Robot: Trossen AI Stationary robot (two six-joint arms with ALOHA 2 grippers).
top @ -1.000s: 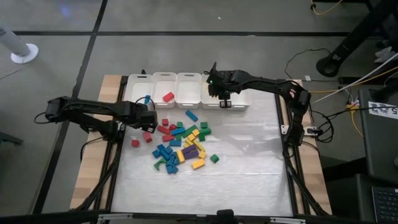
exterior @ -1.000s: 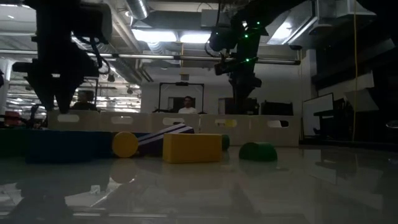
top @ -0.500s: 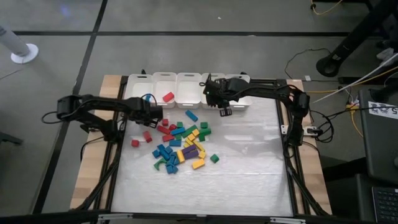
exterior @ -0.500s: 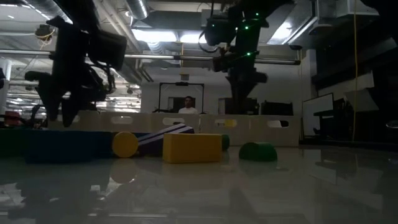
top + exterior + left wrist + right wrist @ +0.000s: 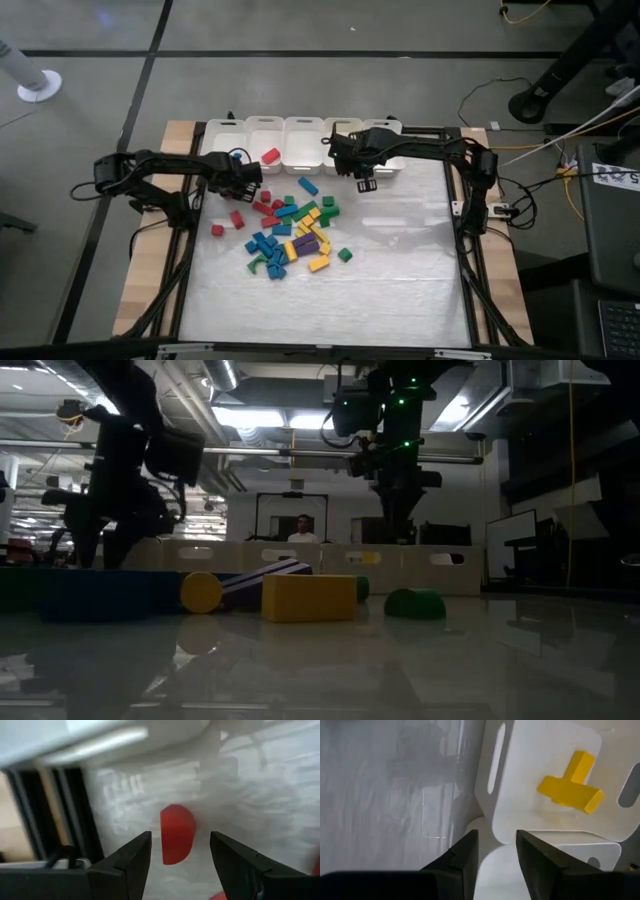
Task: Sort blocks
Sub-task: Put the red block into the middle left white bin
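Blocks (image 5: 290, 235) lie in a loose pile at the table centre, and a few red ones are scattered toward nine o'clock of it. The left gripper (image 5: 245, 176) hangs over the pile's ten o'clock edge with fingers spread, empty, and a red rounded block (image 5: 177, 833) shows between them on the table. The right gripper (image 5: 363, 180) is at one o'clock of the pile, just beside the white bins (image 5: 303, 146); its fingers are apart and hold nothing, and two yellow blocks (image 5: 571, 784) lie in one bin. One risk: the curved red piece may slip or roll away if the fingers close off its centre.
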